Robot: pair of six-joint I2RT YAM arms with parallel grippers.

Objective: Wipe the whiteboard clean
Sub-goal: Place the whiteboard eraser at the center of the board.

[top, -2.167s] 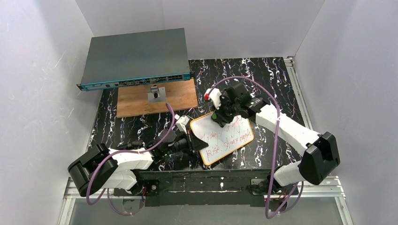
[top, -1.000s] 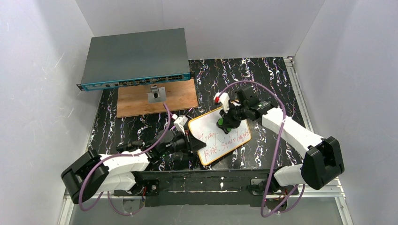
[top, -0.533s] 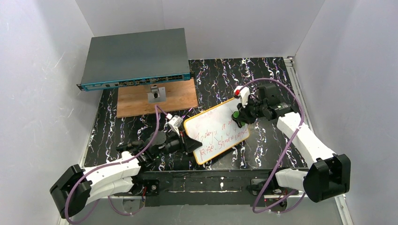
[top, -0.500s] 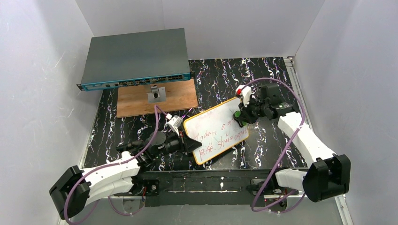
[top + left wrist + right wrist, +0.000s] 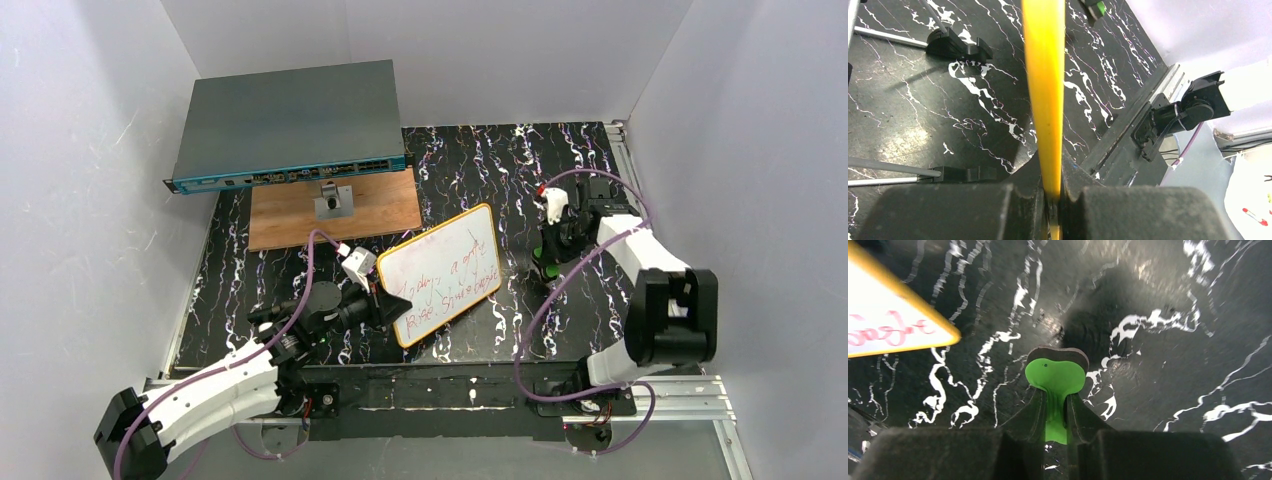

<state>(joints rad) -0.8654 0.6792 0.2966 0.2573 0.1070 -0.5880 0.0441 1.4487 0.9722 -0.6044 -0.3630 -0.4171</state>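
Observation:
The whiteboard (image 5: 441, 273), yellow-framed with red writing, lies tilted near the table's middle. My left gripper (image 5: 385, 308) is shut on its lower left edge; the left wrist view shows the yellow frame (image 5: 1044, 90) edge-on between the jaws. My right gripper (image 5: 549, 262) is shut on a green eraser (image 5: 1058, 382) with a black pad, held over the black table to the right of the board, apart from it. The board's corner (image 5: 893, 325) shows at the left of the right wrist view.
A grey network switch (image 5: 288, 125) rests at the back left, partly over a wooden board (image 5: 335, 212) with a small metal bracket (image 5: 333, 201). White walls enclose the black marbled table (image 5: 470, 160). Metal rails run along the near edge (image 5: 660, 395).
My left gripper has pulled the whiteboard left. My right gripper with the eraser has moved right, off the board, onto the bare table.

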